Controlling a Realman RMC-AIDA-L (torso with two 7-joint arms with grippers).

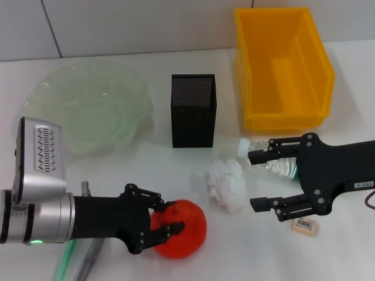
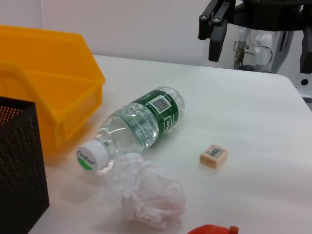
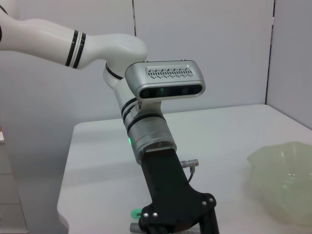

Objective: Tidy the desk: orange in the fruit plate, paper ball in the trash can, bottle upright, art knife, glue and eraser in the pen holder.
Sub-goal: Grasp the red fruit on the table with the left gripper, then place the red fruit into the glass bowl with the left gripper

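Note:
My left gripper (image 1: 171, 216) is closing on the orange (image 1: 187, 231) at the table's front. A sliver of the orange shows in the left wrist view (image 2: 212, 229). My right gripper (image 1: 259, 180) is open and hovers over the clear bottle (image 1: 278, 167), which lies on its side with its white cap towards the pen holder (image 1: 193, 110). The paper ball (image 1: 227, 182) lies between the two grippers. The eraser (image 1: 306, 226) lies beside the right gripper. The left wrist view shows the bottle (image 2: 141, 124), paper ball (image 2: 144, 192) and eraser (image 2: 213, 156). The green fruit plate (image 1: 88, 108) is at the back left.
The yellow bin (image 1: 281, 67) stands at the back right, behind the bottle. A grey pen-like tool (image 1: 88, 257) and a green stick (image 1: 65, 260) lie under my left arm at the front left edge. The right wrist view shows my left arm (image 3: 161, 146) and the plate (image 3: 287, 180).

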